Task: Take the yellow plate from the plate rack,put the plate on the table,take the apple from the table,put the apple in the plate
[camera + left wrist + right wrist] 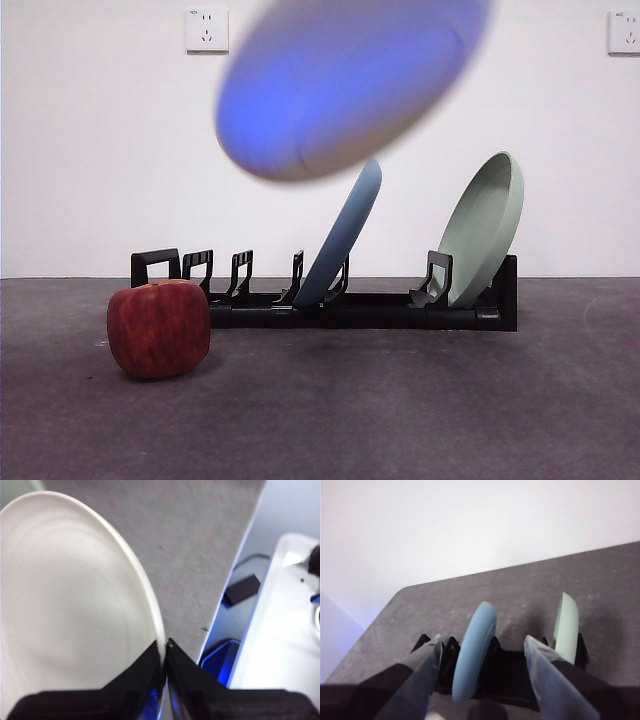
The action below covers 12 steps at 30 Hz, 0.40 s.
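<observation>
The yellow plate (350, 85) hangs tilted and blurred high above the table (400, 420), over the plate rack (360, 308); its underside looks bluish in the front view. In the left wrist view the plate (70, 615) is cream, and my left gripper (166, 645) is shut on its rim. The red apple (159, 327) sits on the table in front of the rack's left end. My right gripper (482, 640) is open and holds nothing, above and in front of the rack (505, 672).
A light blue plate (342, 235) (475, 650) leans in the rack's middle and a pale green plate (482, 228) (566, 627) at its right end. The left wrist view shows the table's edge (227, 585), with white and blue items beyond it.
</observation>
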Available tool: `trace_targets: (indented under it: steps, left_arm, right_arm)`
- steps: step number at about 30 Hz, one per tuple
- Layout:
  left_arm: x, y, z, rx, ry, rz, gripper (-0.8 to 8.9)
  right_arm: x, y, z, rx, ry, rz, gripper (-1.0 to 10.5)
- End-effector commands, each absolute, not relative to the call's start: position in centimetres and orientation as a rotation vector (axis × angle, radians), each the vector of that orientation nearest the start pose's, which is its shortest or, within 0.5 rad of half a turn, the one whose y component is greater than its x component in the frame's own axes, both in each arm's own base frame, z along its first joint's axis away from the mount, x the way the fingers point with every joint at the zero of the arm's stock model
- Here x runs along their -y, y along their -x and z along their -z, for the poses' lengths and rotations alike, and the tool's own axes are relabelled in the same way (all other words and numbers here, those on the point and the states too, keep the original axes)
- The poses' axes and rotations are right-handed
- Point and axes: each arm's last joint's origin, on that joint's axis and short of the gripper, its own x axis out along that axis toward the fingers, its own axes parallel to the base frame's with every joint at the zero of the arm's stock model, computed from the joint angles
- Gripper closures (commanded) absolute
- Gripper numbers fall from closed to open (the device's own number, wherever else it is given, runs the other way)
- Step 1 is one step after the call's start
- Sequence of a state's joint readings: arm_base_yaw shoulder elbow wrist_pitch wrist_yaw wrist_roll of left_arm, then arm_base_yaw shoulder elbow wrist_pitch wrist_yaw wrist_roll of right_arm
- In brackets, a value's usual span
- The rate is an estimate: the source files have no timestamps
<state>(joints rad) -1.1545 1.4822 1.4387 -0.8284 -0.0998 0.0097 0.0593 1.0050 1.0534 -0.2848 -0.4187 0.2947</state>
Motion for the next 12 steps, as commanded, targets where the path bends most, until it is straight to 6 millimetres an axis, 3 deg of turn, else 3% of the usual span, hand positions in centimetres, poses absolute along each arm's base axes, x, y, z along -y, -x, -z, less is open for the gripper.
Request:
trace_targets:
  steps: [1, 12]
  left_arm:
    - [29.7, -12.8, -31.1, -0.773, -0.589, 0.969, 8.22]
    - [34.2, -14.4, -19.5, -0.944, -0.781, 0.886, 8.22]
  right_arm:
    - [-2.4, -20.9, -38.3, -0.291, -0.318, -0.441, 6.6]
    - [-2.4, -20.7, -38.8, -0.293, -0.31, -0.442, 6.6]
